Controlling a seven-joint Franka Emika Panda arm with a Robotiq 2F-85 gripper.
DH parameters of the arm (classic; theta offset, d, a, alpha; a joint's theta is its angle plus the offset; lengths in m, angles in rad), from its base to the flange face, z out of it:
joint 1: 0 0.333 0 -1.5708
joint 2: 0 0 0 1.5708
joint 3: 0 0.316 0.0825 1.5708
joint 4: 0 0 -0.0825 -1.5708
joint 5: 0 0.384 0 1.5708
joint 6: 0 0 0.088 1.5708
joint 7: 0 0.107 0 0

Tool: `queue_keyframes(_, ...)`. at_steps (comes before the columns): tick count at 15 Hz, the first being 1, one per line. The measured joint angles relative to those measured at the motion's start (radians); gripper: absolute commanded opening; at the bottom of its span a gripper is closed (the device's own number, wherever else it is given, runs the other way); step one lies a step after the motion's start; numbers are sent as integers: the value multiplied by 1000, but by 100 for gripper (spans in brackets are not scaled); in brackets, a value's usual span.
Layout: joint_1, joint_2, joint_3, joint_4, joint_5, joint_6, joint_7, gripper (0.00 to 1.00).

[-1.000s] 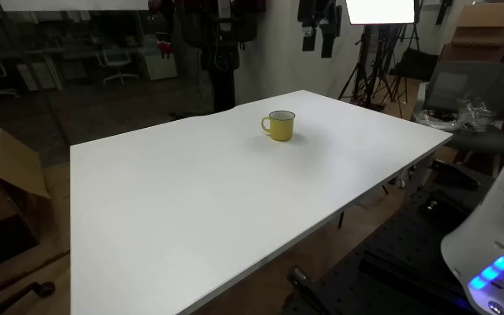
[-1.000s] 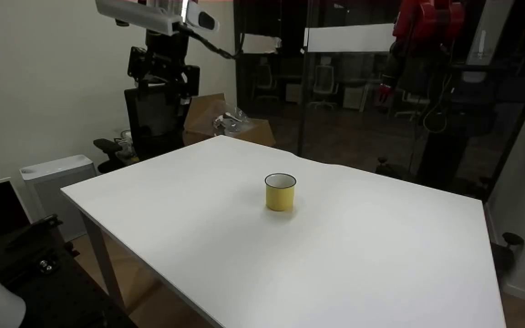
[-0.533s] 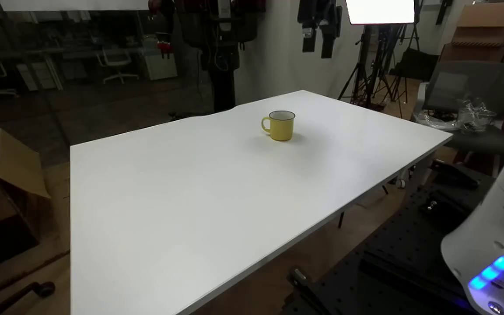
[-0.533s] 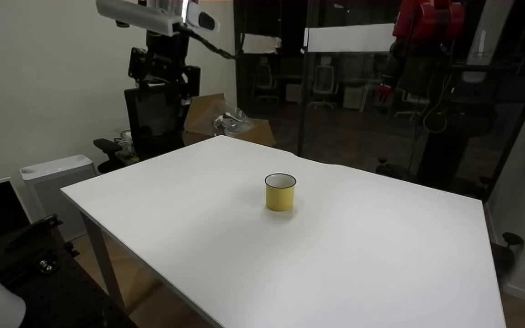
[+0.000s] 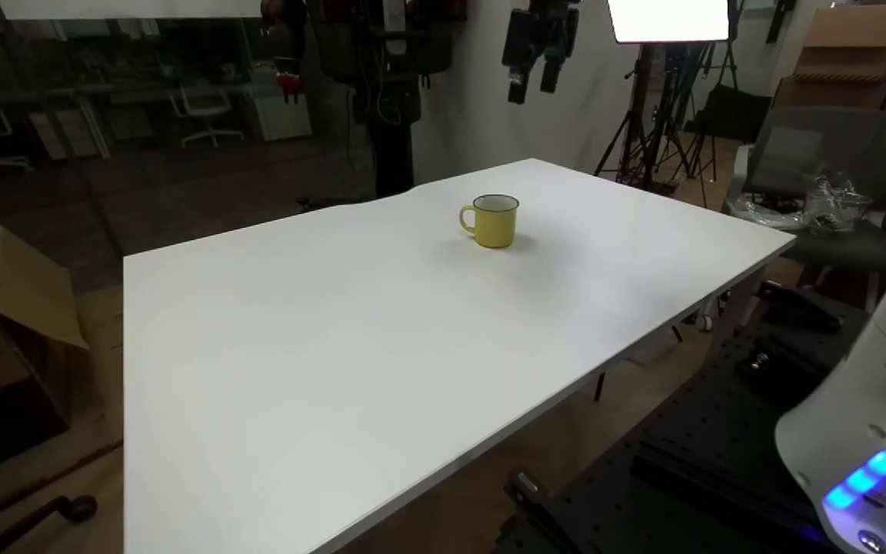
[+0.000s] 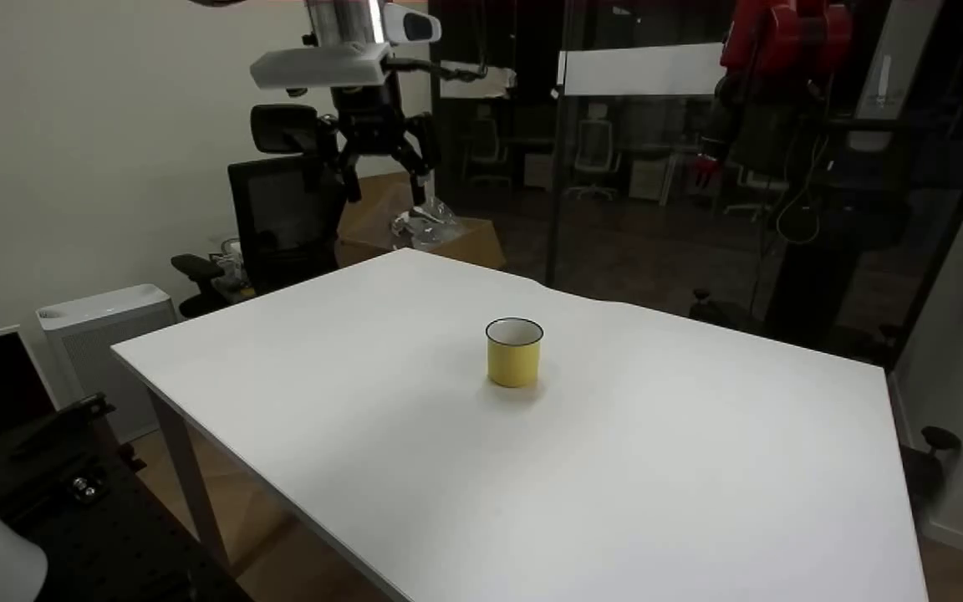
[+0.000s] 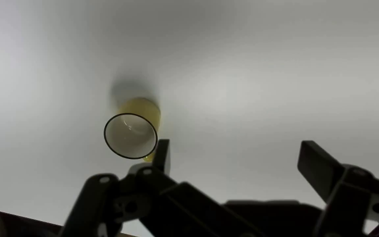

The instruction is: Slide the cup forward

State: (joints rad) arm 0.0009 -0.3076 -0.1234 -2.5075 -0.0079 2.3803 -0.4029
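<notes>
White tabletop [image 5: 320, 354] bears the cup [image 5: 494, 225], below and apart from the spread gripper [image 7: 235, 143].

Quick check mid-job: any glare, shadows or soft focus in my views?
Wrist view: soft-edged shadow at the base of the yellow mug, pale sheen on the white table, gripper dark and a little blurred; in an exterior view: light panel blown out to white; both exterior views: faint shadows around the yellow mug.
</notes>
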Motion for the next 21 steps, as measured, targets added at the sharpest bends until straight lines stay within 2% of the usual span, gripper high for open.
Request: queue_keyframes(21,-4,15,7,1,-7,24,-2,100)
